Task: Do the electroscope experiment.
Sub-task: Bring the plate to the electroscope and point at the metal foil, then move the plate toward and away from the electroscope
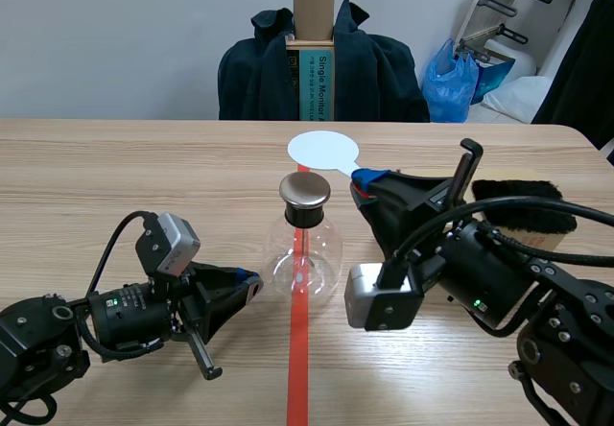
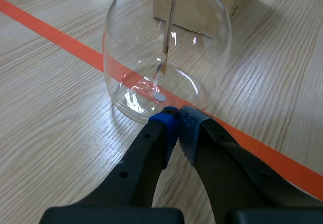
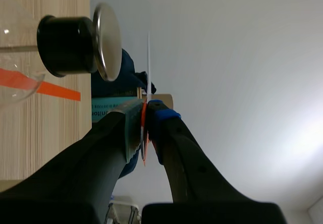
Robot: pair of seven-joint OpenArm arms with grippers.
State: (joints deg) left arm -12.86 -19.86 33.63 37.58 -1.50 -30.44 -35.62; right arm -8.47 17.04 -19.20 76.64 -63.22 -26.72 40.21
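- Glass flask [image 1: 305, 253] stands upright on the red tape line [image 1: 299, 368], with its metal cap [image 1: 305, 190] facing up. A thin rod [image 2: 169, 27] hangs inside it.
- White disc [image 1: 323, 148] hangs higher than the flask's cap, slightly beyond it and toward the flask's right, without touching. In the right wrist view its edge runs parallel to the cap's top, with a clear gap between them.
- Right gripper [image 1: 367, 181] is clenched on the disc's handle [image 1: 357, 168], which runs from the disc back toward the flask's right. Of the 2 arms, this is the nearer to the cap.
- Left gripper [image 1: 251, 279] lies low at the flask's left, its 2 fingers closed on nothing. Its pads [image 2: 166, 125] are right at the flask's base; whether they touch the glass cannot be told.
- The coming move probably calls for bringing the disc flat, down and across to the cap, so that small offset is what matters.
- Black brush [image 1: 518, 196] lies well to the flask's right, behind the right arm.
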